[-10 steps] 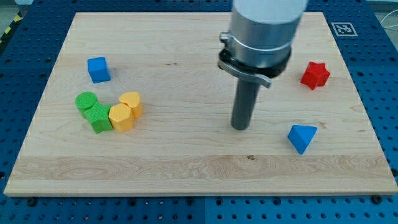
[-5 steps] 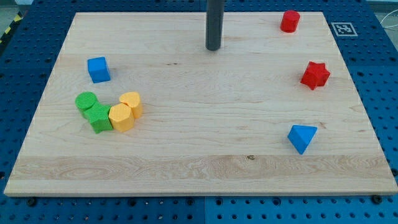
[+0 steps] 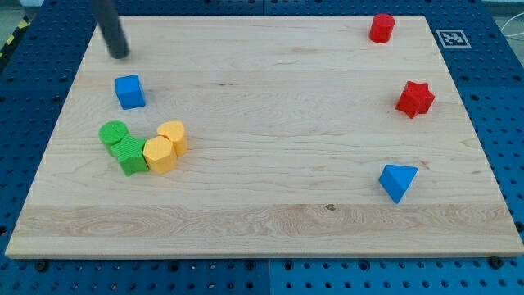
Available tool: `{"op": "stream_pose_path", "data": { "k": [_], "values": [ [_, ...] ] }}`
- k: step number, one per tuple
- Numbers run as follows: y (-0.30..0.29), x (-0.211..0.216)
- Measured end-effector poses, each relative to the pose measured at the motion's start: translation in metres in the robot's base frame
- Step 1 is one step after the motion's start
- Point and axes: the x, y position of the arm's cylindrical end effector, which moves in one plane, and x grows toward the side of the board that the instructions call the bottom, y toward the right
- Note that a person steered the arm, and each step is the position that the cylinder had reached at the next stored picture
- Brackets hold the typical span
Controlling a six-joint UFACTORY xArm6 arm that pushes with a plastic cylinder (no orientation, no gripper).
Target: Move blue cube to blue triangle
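The blue cube (image 3: 129, 91) sits near the board's upper left. The blue triangle (image 3: 397, 180) lies far off at the lower right. My tip (image 3: 119, 55) rests on the board just above the blue cube, slightly to its left, with a small gap between them. The rod rises out of the view's top.
Two green blocks (image 3: 121, 146) and two yellow blocks (image 3: 165, 146) cluster below the blue cube. A red star (image 3: 414, 98) is at the right, a red cylinder (image 3: 381, 27) at the top right. The wooden board (image 3: 262, 229) is edged by blue pegboard.
My tip has swept from the board's middle right, up to the top centre, then left to just above the blue cube. No block has moved.
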Motion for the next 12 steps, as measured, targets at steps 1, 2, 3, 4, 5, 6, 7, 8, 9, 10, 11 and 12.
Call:
{"op": "stream_pose_path", "data": {
  "k": [1,2,3,4,5,6,7,8,9,10,11,12],
  "values": [
    [-0.006,0.038],
    [0.030,0.059],
    [0.066,0.080],
    [0.057,0.088],
    [0.038,0.112],
    [0.051,0.131],
    [0.090,0.122],
    [0.136,0.125],
    [0.146,0.146],
    [0.171,0.170],
    [0.218,0.183],
    [0.271,0.183]
  ]
}}
